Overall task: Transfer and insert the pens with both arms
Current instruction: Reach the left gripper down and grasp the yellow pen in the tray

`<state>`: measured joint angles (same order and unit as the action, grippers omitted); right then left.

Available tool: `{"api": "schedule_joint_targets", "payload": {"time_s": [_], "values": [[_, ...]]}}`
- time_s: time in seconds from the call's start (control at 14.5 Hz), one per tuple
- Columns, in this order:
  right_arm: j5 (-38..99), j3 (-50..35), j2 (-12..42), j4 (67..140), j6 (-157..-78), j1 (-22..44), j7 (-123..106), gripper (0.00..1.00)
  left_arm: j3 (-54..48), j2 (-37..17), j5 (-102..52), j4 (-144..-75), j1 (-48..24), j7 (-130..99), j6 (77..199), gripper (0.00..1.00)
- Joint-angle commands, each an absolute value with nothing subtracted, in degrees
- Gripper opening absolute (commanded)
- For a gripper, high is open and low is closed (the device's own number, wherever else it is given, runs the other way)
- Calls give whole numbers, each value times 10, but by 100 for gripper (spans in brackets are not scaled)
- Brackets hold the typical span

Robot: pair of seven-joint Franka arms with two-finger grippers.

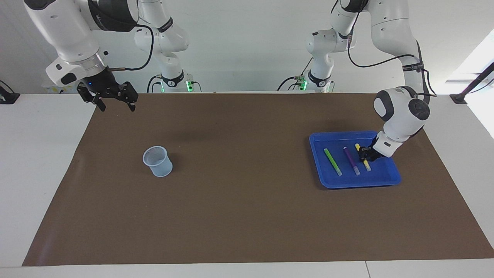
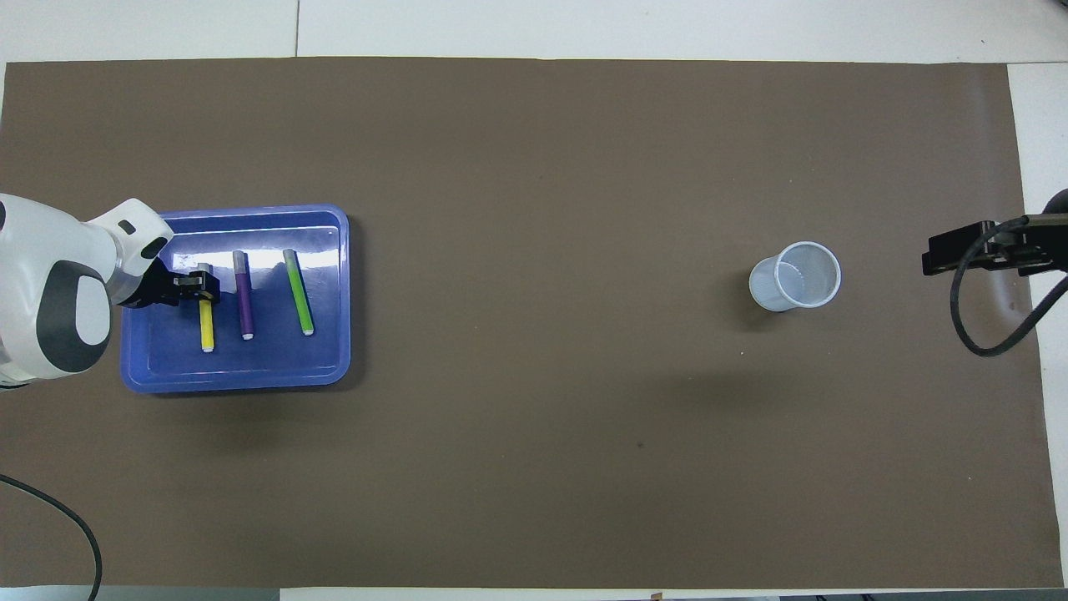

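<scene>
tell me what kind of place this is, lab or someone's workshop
Most likely a robotics lab. Two large white arms work at a white table covered by a brown mat, their bases with green lights stand at the table's edge, and the props are staged: pens in a blue tray, one plastic cup.

We are looking at a robotics lab: white arms (image 1: 389, 27) are standing at a white table (image 1: 42, 162) that is wearing a brown mat (image 1: 247, 216), their bases (image 1: 166, 42) are glowing green by a bare white wall (image 1: 247, 46).
</scene>
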<state>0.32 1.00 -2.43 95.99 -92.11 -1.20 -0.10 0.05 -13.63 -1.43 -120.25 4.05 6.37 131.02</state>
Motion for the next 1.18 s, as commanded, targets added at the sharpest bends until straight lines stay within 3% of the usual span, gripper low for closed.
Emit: {"api": "schedule_joint_targets", "payload": {"time_s": [0.0,0.28,0.62,1.11], "values": [[2,7,-30,964,-914,-18,-9,100,1,-136,-15,-1210,40,65,1326,28],[3,7,-29,964,-914,-18,-9,100,1,-137,-15,-1208,40,65,1326,0],[2,8,-30,964,-914,-18,-9,100,1,-142,-15,-1186,39,65,1308,0],[3,8,-30,964,-911,-18,-10,100,-22,-137,-19,-1052,31,-17,1103,0]]}}
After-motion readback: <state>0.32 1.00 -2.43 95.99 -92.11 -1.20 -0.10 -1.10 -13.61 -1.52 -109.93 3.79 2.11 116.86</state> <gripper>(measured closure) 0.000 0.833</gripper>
